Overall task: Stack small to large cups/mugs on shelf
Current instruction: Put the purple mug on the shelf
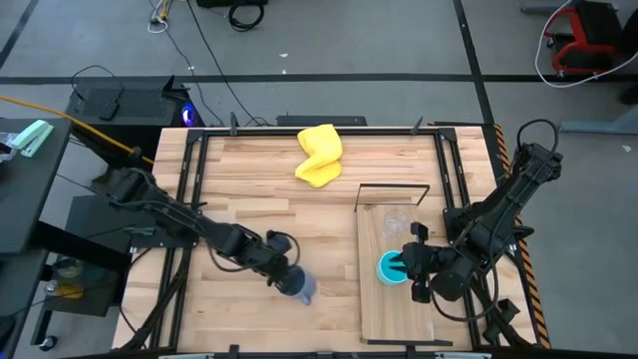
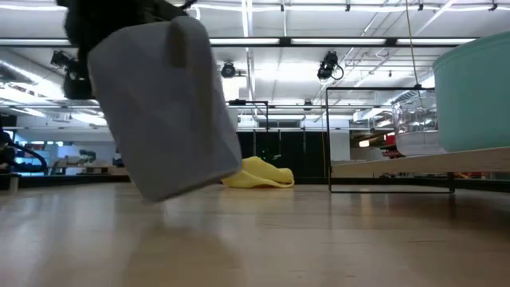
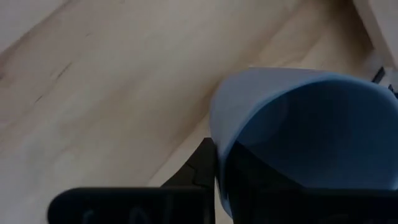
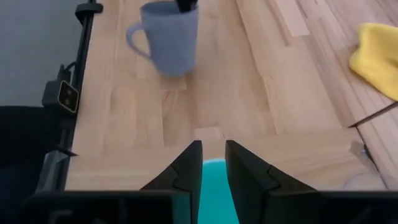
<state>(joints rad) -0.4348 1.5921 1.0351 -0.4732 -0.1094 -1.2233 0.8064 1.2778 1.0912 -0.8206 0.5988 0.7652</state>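
The dull grey-blue mug (image 1: 300,286) hangs at my left gripper (image 1: 286,271) over the near middle of the table; it fills the left of the low view (image 2: 163,112). The cyan mug (image 1: 389,267) stands on the light-wood shelf board (image 1: 384,319) at the right, with my right gripper (image 1: 403,264) part open over it. The clear glass (image 1: 396,221) stands on the board farther back, near the black wire frame (image 1: 394,186). My left gripper holds the grey-blue mug by its rim wall (image 3: 214,134), one finger (image 3: 200,168) outside and the other inside the mug. The fingers come from above, slanting from the table's left. The mug is lifted clear of the table and tilted (image 2: 151,195). My right gripper has nothing between its two fingers (image 4: 186,171), which are over the cyan mug's opening. The fingers come slanting down from the table's right. The mug stands upright with its base on the shelf board (image 2: 422,163).
A yellow cloth (image 1: 319,155) lies at the far middle of the table. Bare plank tabletop (image 1: 249,189) lies between the two arms and in front of the shelf board. Black rails (image 1: 189,179) run along the table's sides.
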